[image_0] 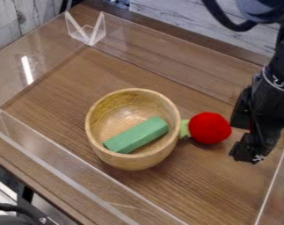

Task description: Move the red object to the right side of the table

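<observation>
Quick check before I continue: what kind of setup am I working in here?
Probably a lab test bench, not a home: a wood-grain table fenced by clear acrylic walls, with toy props only, a wooden bowl holding a green block and the red object.

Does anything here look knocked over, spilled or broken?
Nothing stands out. The wooden bowl sits upright with the green block lying inside, the red object rests on the table beside the bowl, and the open gripper holds nothing.
</observation>
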You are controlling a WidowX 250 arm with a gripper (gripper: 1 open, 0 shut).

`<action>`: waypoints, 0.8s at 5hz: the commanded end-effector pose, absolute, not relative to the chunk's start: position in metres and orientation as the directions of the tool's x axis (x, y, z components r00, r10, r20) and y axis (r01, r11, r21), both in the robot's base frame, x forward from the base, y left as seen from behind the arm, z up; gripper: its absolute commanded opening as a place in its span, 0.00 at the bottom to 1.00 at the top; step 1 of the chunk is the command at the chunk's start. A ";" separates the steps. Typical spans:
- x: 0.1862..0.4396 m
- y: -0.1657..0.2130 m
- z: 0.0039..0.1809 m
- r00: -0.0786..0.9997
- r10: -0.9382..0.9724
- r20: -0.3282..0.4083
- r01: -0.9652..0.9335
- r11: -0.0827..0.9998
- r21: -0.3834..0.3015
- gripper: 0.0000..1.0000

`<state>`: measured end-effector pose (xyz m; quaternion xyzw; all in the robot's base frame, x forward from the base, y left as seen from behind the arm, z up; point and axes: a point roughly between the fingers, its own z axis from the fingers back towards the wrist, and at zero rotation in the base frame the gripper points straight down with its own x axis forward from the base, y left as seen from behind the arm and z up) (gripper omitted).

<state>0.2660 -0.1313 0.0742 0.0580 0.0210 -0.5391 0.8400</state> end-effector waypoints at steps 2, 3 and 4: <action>0.286 -0.145 0.088 0.340 -0.940 -0.025 0.933 0.334 0.131 1.00; 0.281 -0.139 0.085 0.341 -0.940 -0.022 0.933 0.335 0.134 1.00; 0.275 -0.135 0.081 0.342 -0.939 -0.020 0.932 0.337 0.134 1.00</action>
